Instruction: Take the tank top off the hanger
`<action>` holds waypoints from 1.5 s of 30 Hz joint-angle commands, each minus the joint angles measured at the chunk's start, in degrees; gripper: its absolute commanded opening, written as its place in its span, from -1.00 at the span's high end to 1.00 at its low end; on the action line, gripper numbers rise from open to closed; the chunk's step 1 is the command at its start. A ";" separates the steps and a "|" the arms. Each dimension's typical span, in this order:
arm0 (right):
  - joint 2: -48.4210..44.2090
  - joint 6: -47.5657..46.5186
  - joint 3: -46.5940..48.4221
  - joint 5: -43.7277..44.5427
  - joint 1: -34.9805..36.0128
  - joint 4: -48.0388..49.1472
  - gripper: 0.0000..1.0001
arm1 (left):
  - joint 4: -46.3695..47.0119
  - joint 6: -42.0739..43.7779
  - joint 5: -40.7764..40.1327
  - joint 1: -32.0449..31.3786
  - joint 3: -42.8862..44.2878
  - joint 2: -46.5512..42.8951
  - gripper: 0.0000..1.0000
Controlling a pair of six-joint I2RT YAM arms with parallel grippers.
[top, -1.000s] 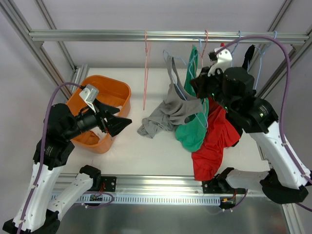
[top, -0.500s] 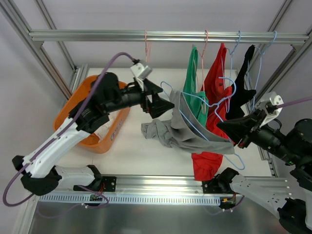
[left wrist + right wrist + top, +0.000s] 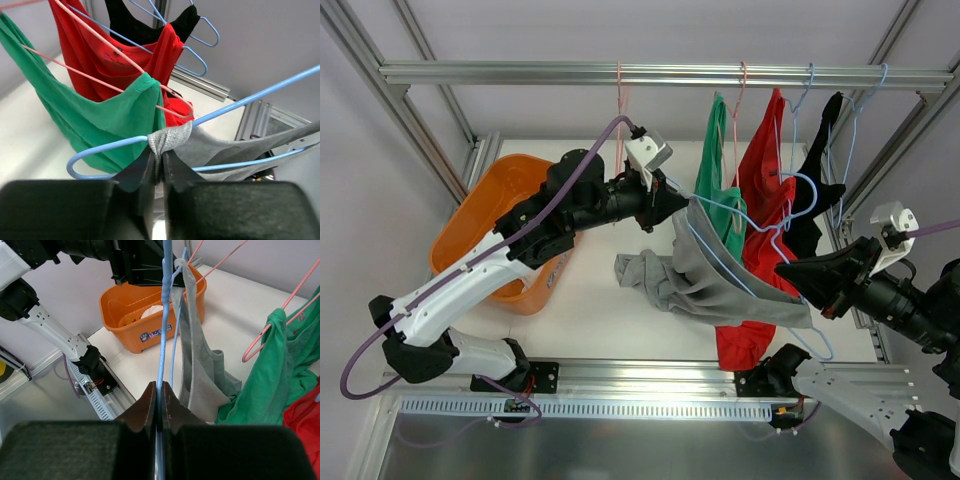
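You were mid-strip. Your left fingers [image 3: 159,170] were clenched on the strap of the grey tank top [image 3: 725,285], which hung on the blue hanger [image 3: 250,98] above the bench, at 4 o'clock from them. Your right fingers [image 3: 159,390] were clamped on the hanger's wire. Next, I judged, the strap needed drawing off the hanger's end toward 10 o'clock.

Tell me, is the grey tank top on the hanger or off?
On: the tank top's strap wraps the blue hanger, pinched by the left gripper; the right gripper clamps the hanger.
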 commanded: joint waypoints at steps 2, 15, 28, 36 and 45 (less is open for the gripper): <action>-0.14 -1.58 0.38 1.87 0.02 1.24 0.99 | 2.63 1.08 -3.03 -0.52 -1.32 -4.22 1.00; -13.84 -10.37 -7.62 -9.82 0.02 3.78 0.99 | 2.02 -2.61 -25.29 -0.52 -12.58 -17.49 1.00; -25.10 -3.71 -34.31 -0.08 -0.07 47.94 0.99 | 8.32 -6.39 29.19 -1.92 -25.12 -23.64 1.00; -8.17 12.64 -54.03 -1.12 0.02 126.79 0.99 | 11.42 -6.83 33.36 -7.64 -38.50 -25.50 1.00; -6.65 3.07 -27.24 9.94 0.02 48.85 0.99 | 7.47 -14.65 -5.67 -8.08 -52.91 -30.05 0.54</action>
